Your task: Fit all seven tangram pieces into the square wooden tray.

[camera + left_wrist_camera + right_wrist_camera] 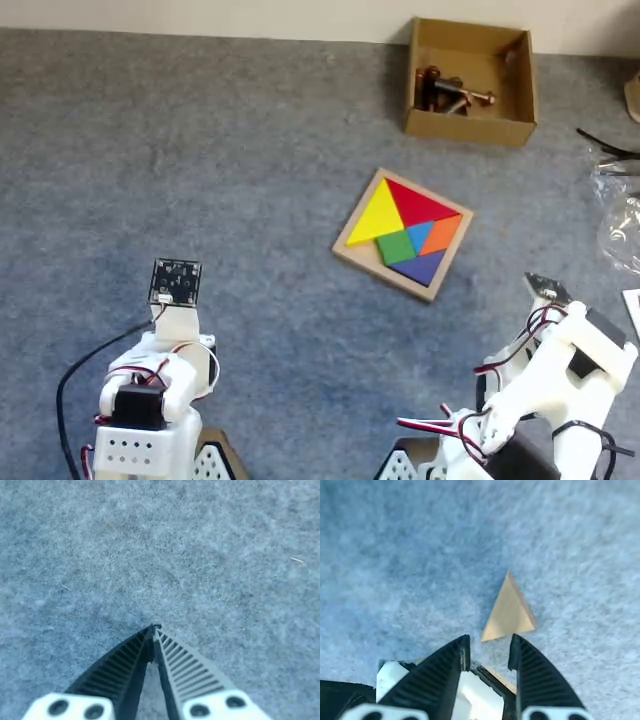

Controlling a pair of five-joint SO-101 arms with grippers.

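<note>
**Tabletop layout, tray as landmark.** The tray lies flat on the grey felt tabletop, turned so that one corner points toward the arms. The pieces sit inside its rim, edge to edge and flush:
- a yellow triangle and a red triangle fill the half farther from the arms;
- a green square, a blue triangle, an orange piece and a purple piece lie in the nearer half, leaving a bare triangular gap at the tray's left corner.

No seventh piece lies among them.

The left arm is folded well apart from the tray, on its left side. The left pincer has its jaws pressed together, grips nothing and points at bare felt.

The right arm is folded on the tray's right side, closer to the tray than the left arm is. The right pincer has its jaws a little apart and grips nothing. In the high view its tip is hidden under the arm.

A tan triangle lies on the felt just past that tip. What it is cannot be told.

A cardboard box holding small metal parts stands beyond the tray, on the side away from the arms. A clear bag lies to the tray's right, at the tabletop's edge.
</note>
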